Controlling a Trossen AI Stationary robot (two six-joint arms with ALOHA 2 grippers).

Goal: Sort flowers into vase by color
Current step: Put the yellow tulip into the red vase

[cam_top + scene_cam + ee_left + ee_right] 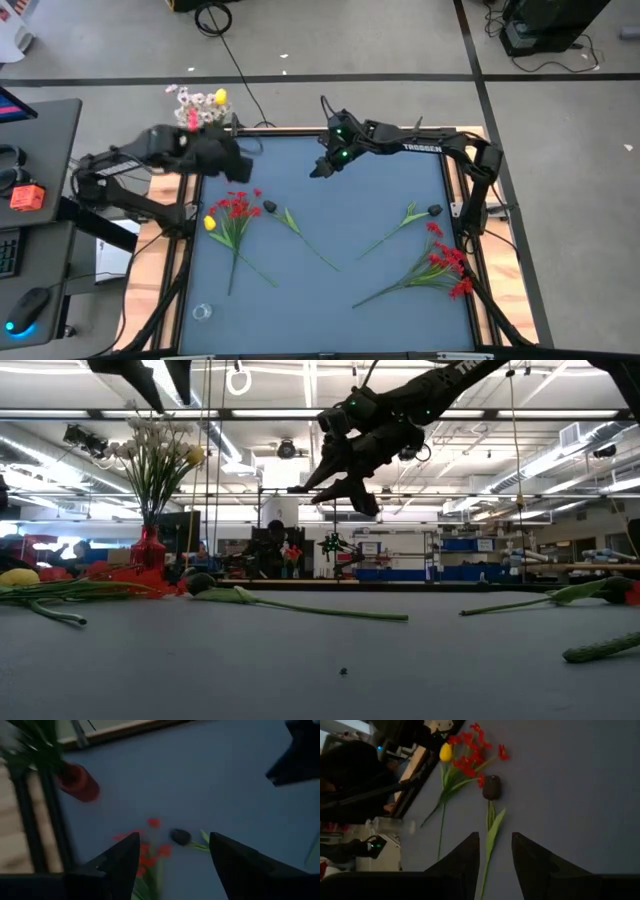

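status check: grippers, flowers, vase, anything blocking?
Left gripper open, empty, above the red sprays. Right gripper open, empty, raised mid-table. Vase holds white blossoms at the left corner; remaining flowers lie on the mat. Nothing blocking.

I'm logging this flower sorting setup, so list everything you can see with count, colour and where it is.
Vase: one, red, far left corner of the table, holding white flowers and one yellow one.
Red spray: one, left side of the table.
Yellow tulip: one, beside that spray.
Dark bud flower: one, green stem, left of centre.
Second dark bud flower: one, right side.
Red sprays: a cluster, count unclear, near right.
Table: one, blue-grey top, wooden edge.
Clear small object: one, near left corner.
Left pincer: open, above the left flowers.
Right pincer: open, raised over the far middle.
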